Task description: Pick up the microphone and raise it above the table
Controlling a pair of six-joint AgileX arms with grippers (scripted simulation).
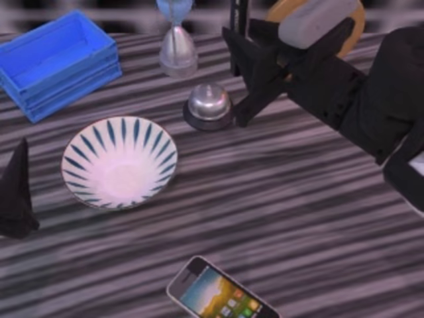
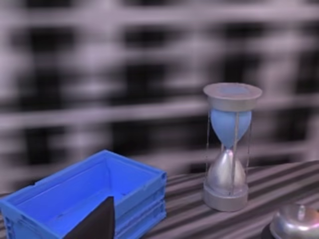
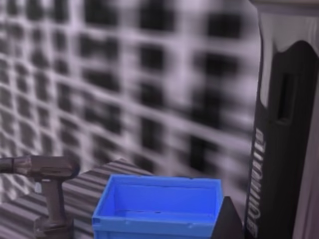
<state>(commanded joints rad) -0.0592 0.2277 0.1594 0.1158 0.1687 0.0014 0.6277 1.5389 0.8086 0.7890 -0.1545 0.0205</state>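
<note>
Behind the right tool (image 1: 245, 73), the microphone (image 3: 276, 149) shows only partly.

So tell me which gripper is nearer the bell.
Right. The right gripper hangs just right of the bell, at the table's far side. The left gripper sits at the left edge, just left of the bowl.

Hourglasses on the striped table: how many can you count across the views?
1. The blue-sand hourglass with a silver base stands near the striped table's back edge, right of the blue plastic crate, behind the silver dome bell. The black right arm may hide others.
</note>
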